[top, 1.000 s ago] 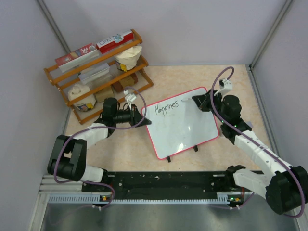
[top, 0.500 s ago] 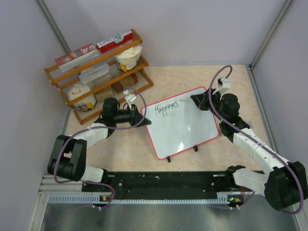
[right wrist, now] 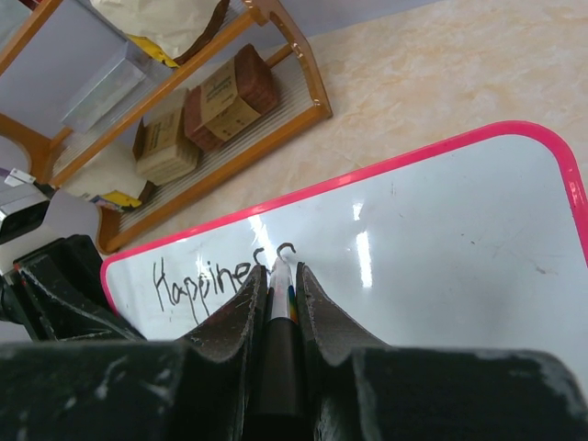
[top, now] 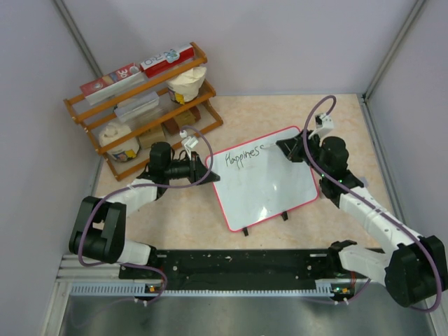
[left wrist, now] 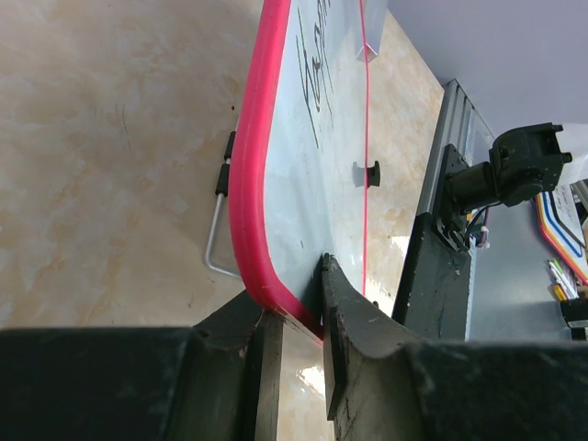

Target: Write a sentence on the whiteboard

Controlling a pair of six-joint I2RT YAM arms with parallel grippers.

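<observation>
left tool (left wrist: 296, 310) pinches the whiteboard (left wrist: 335, 156) rim; right tool (right wrist: 283, 276) pinches a marker (right wrist: 281, 323) touching the sentence (right wrist: 216, 280).

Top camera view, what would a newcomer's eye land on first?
The red-rimmed whiteboard in the middle of the table, with the black word "Happiness" along its far edge. The right hand holds a marker with its tip at the last letter, while the left hand clamps the board's left corner. A wooden shelf of packets stands at the far left.
</observation>
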